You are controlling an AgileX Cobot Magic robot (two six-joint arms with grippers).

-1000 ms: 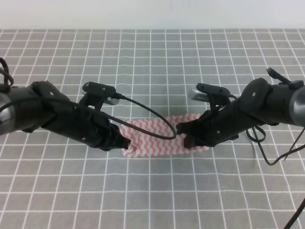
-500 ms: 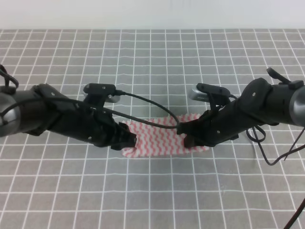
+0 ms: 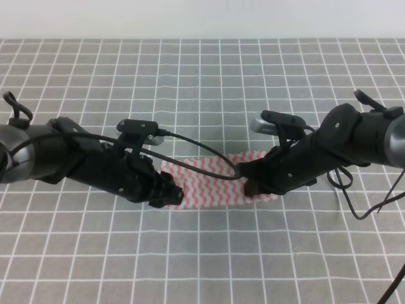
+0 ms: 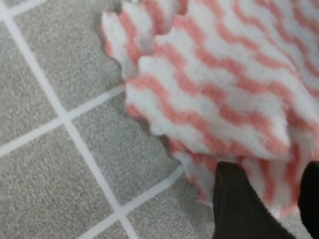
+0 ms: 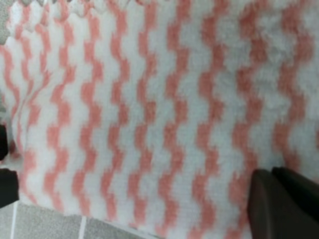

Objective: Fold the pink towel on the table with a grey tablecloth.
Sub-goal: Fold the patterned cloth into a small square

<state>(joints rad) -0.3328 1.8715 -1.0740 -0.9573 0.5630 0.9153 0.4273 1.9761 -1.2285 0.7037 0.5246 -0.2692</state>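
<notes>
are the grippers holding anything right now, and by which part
The left gripper pinches the pink towel at its left edge. The right gripper sits on the towel's right end, but whether its jaws hold it cannot be told.

Towel lies on table

open grey tablecloth around, 2 arms and a looping cable crowding the pink towel

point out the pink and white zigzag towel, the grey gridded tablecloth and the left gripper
pink and white zigzag towel (image 3: pixel 212 187): exterior high view, its flat striped middle
grey gridded tablecloth (image 3: pixel 209 82): exterior high view, a bare stretch behind the arms
left gripper (image 3: pixel 172 195): exterior high view, its tip at the towel's left edge
</notes>
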